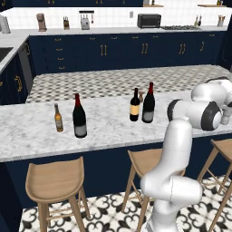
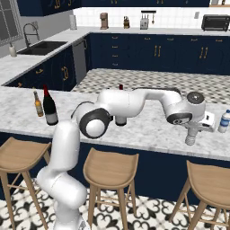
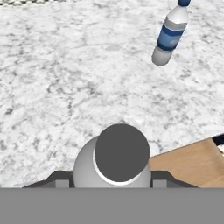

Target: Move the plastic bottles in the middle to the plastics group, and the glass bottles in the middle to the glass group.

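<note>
The gripper (image 2: 192, 133) holds the small pale bottle (image 2: 191, 136) by its body, just above the counter (image 2: 148, 130) near the water bottle (image 2: 223, 121); the plastics step appears underway, and the next move calls for setting it down beside that bottle.

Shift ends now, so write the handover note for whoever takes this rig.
Gripper: shut on the pale bottle, close to the water bottle on the right; I can't tell whether it stands on the counter.
Done: the pale bottle is at the plastics side, not yet released.
Left: release it. Then carry the cream-label wine and the red-top wine, both mid-counter, to the beer bottle and the left wine.
</note>
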